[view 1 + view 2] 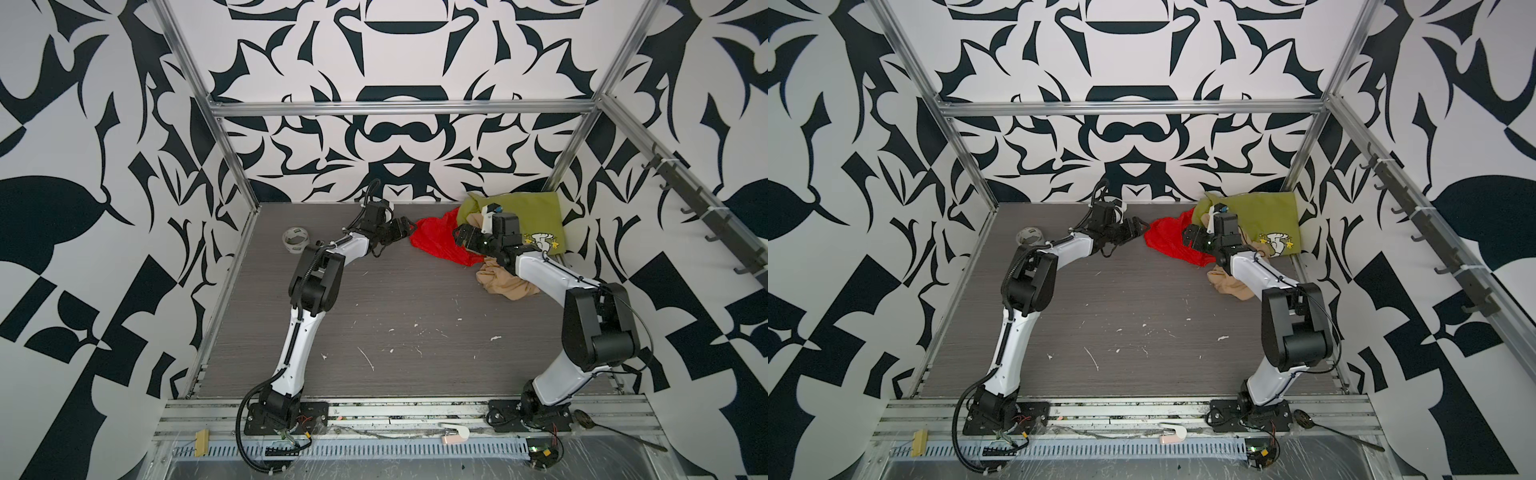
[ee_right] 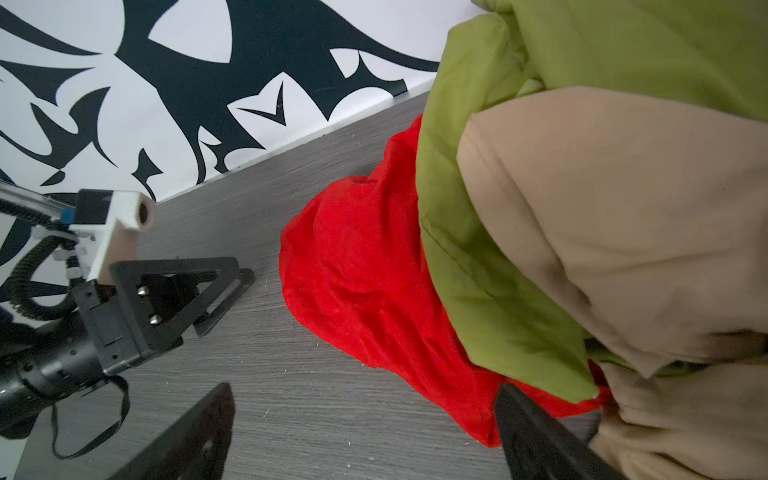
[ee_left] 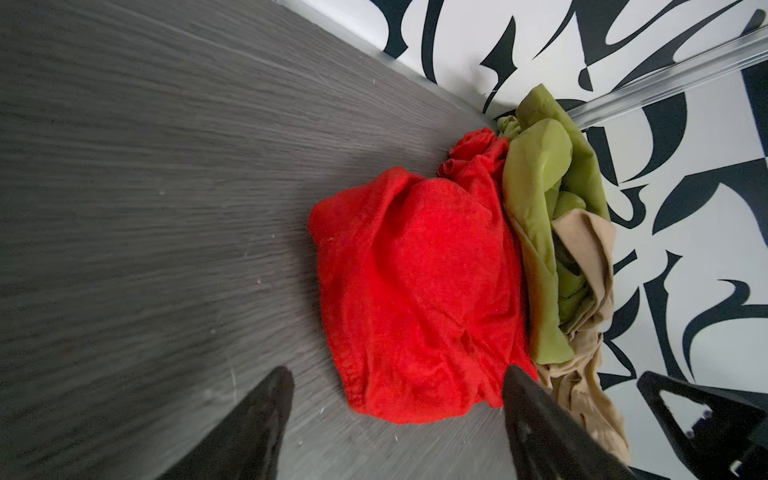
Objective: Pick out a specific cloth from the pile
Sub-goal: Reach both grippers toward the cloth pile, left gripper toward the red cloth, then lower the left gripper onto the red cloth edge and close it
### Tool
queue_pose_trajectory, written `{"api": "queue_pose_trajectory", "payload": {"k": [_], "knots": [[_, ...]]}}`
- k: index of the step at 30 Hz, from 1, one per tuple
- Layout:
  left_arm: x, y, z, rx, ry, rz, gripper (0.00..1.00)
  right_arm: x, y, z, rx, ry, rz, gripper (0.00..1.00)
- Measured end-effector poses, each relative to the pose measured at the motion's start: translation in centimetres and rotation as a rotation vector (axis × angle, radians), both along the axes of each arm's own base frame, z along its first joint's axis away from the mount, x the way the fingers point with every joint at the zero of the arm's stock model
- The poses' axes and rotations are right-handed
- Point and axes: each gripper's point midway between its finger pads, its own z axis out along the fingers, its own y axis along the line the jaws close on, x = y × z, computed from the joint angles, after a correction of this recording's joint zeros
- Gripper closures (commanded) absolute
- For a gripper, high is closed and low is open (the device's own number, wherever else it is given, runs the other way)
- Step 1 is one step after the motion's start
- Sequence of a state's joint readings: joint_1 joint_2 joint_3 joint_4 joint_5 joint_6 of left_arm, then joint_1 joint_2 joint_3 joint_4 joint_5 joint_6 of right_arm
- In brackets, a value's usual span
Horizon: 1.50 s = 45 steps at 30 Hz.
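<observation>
Left wrist view: left tool (image 3: 399,370), jaws apart, at the red cloth (image 3: 415,282); right tool (image 2: 365,386) apart, by the pile (image 2: 582,216).

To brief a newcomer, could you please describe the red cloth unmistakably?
At the far right corner of the grey table sits a pile of cloths. The red cloth spills from its left side, partly under the green cloth, beside the tan cloth. It alone is bright red and unprinted.

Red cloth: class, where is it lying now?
In both top views the red cloth lies far right on the table, beside the olive-green cloth, partly under it.
</observation>
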<state>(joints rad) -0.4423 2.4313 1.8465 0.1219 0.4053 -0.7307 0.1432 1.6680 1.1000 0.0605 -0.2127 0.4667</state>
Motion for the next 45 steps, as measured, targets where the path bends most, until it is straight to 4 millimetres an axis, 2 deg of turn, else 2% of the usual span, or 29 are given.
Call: {"api": "queue_pose_trajectory", "payload": {"k": [9,14,18,22,29,37,43,45], "knots": [[1.2,-1.0,-2.2,-0.035,0.06,0.009,0.22,0.2,0.7,0.4,0.002,-0.009,0.016,0.01],[1.8,-1.4,-1.8,-0.055,0.059,0.009,0.22,0.1,1.1,0.3,0.001,-0.008,0.026,0.01],[1.9,-1.7,-2.2,-0.065,0.066,0.009,0.22,0.1,1.2,0.3,-0.001,-0.008,0.03,0.01],[2.1,-2.4,-2.1,-0.082,0.066,0.004,0.26,0.0,1.2,0.3,-0.004,-0.007,0.032,0.01],[1.9,-3.8,-2.6,-0.103,0.076,-0.008,0.39,-0.1,1.2,0.4,-0.017,-0.014,0.039,0.01],[1.8,-4.8,-3.5,-0.136,0.101,-0.018,0.66,-0.5,0.9,1.6,-0.035,-0.046,0.043,0.01],[1.5,-4.7,-4.2,-0.133,0.128,-0.016,0.84,-0.6,0.9,1.8,-0.039,-0.052,0.045,0.01],[1.4,-4.7,-4.4,-0.135,0.135,-0.018,0.87,-0.7,0.9,1.6,-0.039,-0.047,0.045,0.01]]}}
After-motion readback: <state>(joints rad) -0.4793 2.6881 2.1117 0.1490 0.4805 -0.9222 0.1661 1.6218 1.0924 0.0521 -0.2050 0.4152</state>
